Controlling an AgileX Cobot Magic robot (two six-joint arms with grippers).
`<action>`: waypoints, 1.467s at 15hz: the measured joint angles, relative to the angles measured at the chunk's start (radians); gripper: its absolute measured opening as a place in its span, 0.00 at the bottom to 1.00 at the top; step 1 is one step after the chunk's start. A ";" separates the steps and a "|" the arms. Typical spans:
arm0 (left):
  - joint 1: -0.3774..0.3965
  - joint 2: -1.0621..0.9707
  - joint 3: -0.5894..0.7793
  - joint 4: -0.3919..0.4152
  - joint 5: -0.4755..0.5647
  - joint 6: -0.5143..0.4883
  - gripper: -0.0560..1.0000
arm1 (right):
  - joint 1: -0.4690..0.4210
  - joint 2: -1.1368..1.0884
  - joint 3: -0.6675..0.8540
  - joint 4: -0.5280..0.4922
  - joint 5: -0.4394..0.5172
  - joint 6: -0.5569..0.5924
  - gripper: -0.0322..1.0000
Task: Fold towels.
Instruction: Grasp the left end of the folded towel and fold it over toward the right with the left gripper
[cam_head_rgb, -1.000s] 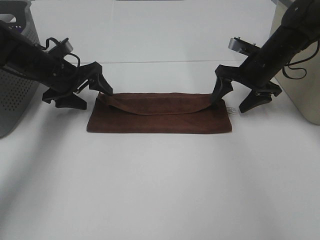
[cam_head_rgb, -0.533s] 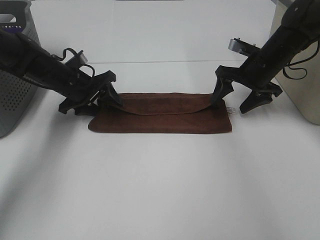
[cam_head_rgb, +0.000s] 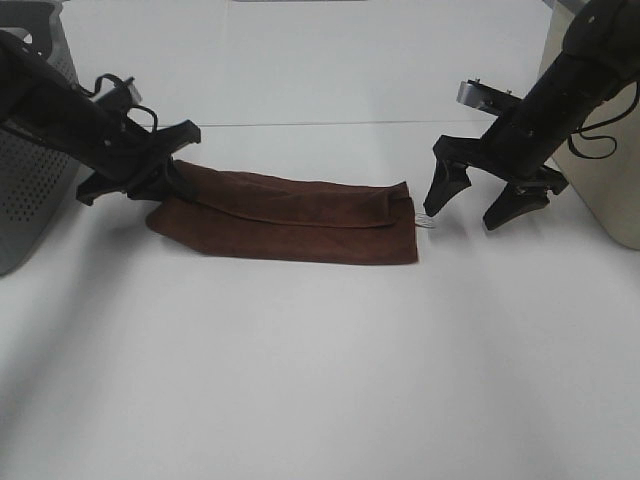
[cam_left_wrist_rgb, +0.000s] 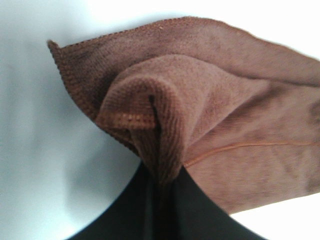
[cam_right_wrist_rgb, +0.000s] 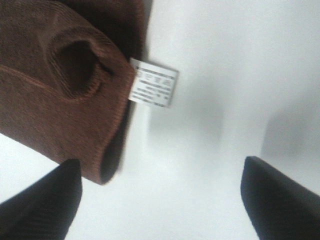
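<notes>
The dark reddish-brown towel (cam_head_rgb: 290, 220) lies folded in a long strip on the white table (cam_head_rgb: 320, 380). My left gripper (cam_head_rgb: 165, 185) is shut on the towel's left end and holds that end bunched a little above the table. The left wrist view shows the towel (cam_left_wrist_rgb: 225, 115) pinched between the dark fingers (cam_left_wrist_rgb: 195, 215). My right gripper (cam_head_rgb: 462, 215) is open and empty just right of the towel's right end. The right wrist view shows the towel's corner (cam_right_wrist_rgb: 50, 75), its white tag (cam_right_wrist_rgb: 154, 82) and both spread fingers (cam_right_wrist_rgb: 280, 195).
A grey perforated basket (cam_head_rgb: 30, 160) stands at the left edge behind my left arm. A beige container (cam_head_rgb: 605, 160) stands at the right edge behind my right arm. The white tag also shows in the high view (cam_head_rgb: 428, 222).
My right gripper has stayed open. My left gripper has pulled the towel to the left, away from the right gripper.
</notes>
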 joint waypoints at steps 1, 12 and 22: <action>0.002 -0.024 -0.014 0.001 0.018 -0.012 0.09 | 0.000 0.000 0.000 0.000 0.000 0.000 0.82; -0.307 0.082 -0.268 -0.119 -0.041 -0.065 0.11 | 0.000 0.000 0.000 0.000 0.025 0.001 0.82; -0.334 0.154 -0.396 -0.090 0.031 -0.101 0.84 | 0.000 -0.022 0.000 0.091 0.054 -0.008 0.82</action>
